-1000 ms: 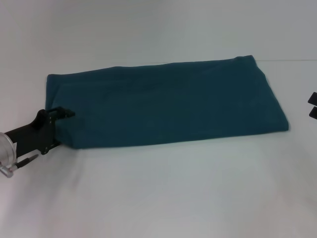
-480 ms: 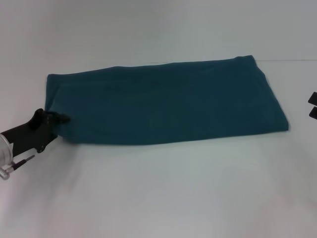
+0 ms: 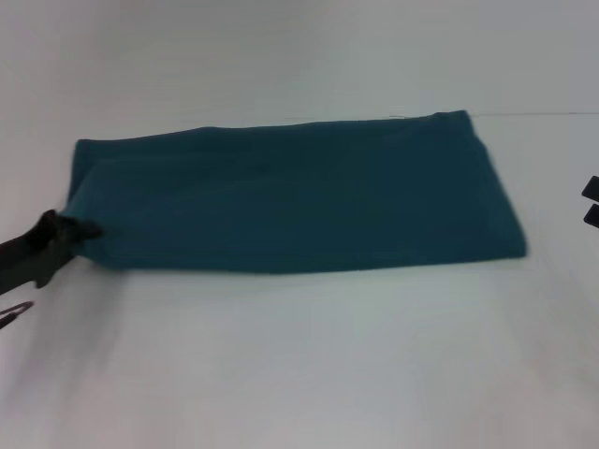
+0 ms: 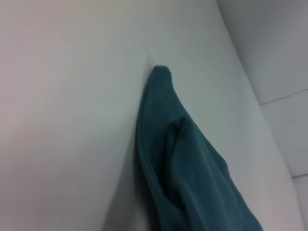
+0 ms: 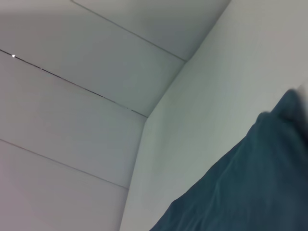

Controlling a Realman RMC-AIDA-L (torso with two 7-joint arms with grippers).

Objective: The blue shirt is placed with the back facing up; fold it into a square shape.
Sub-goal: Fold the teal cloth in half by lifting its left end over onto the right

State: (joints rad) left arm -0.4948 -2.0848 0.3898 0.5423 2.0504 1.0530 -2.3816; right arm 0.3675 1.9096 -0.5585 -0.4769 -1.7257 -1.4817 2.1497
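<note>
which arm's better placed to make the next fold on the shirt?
Left, probably. The left hand is already at the left end of the blue shirt, apparently pinching its near corner. The right hand sits at the table's right edge, apart from the cloth, so it would need to reach in first.

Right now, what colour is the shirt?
Plain dark teal-blue shirt, no print; the head view shows it best.
</note>
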